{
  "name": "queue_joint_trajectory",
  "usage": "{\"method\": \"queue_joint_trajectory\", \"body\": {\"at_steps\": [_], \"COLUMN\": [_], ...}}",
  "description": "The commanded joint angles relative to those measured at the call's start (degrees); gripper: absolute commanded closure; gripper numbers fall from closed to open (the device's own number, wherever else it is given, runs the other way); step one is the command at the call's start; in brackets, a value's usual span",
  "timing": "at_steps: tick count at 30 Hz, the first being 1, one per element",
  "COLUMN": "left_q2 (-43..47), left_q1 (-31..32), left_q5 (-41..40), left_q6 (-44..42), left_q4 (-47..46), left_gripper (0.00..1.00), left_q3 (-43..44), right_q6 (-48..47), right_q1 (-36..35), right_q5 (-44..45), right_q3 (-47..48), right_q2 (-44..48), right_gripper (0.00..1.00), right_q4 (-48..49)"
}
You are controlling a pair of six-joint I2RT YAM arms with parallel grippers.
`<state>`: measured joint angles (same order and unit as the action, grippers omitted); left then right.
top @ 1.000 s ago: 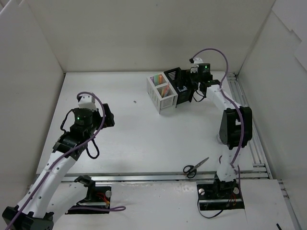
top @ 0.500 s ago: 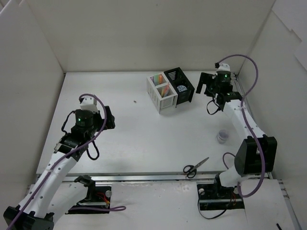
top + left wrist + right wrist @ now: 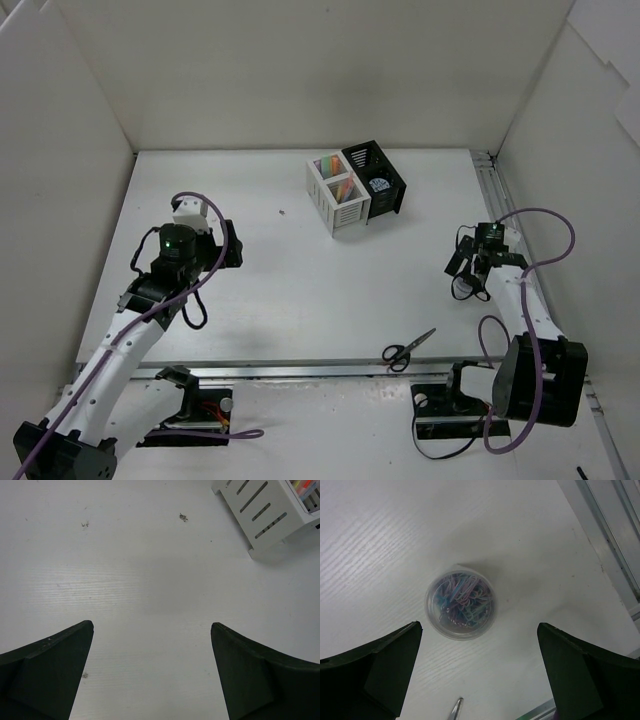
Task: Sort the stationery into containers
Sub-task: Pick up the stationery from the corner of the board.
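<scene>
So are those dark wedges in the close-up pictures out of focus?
Right wrist view: the right fingers sit close to the lens, soft-edged, the jar of paper clips slightly soft; left wrist view: left fingers likewise, table grain crisp; top view: even light.

Slatted white holder (image 3: 347, 213), black holder (image 3: 386, 200), black-handled scissors (image 3: 405, 351)

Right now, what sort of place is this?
Probably a robot test bench: a white table boxed by plain panels, left arm and right arm bolted at its edge, scissors and desk holders laid out.
</scene>
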<state>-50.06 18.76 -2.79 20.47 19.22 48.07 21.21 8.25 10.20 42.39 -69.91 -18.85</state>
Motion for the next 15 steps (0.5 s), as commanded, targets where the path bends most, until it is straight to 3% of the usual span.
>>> {"method": "queue_joint_trajectory", "body": {"at_steps": [1, 9, 12, 14, 15], "left_q2": [-0.1, 0.1, 0.2, 0.4, 0.4], "left_q1": [-0.7, -1.2, -1.7, -1.7, -1.7], "left_q5": [0.9, 0.8, 0.2, 0.2, 0.2], "left_q6": [-1.2, -1.0, -1.0, -1.1, -1.0], "left_q4": [-4.1, -4.1, -3.8, -3.6, -3.8], "left_gripper": [0.0, 0.01, 0.0, 0.0, 0.0], "left_q3": [0.4, -0.3, -0.3, -0.3, -0.3], "right_q6": [0.6, -2.2, -2.9, -2.9, -2.7], "right_q1": [0.5, 0.7, 0.5, 0.5, 0.6], "right_q5": [1.9, -5.2, -5.9, -6.0, -5.5], "right_q3": [-0.2, 4.0, 4.7, 4.6, 4.6], "right_q2": [0.2, -10.2, -11.5, -11.2, -10.4], "right_gripper": [0.02, 0.04, 0.21, 0.41, 0.45], "right_q4": [-0.7, 0.6, 0.6, 0.7, 0.7]}}
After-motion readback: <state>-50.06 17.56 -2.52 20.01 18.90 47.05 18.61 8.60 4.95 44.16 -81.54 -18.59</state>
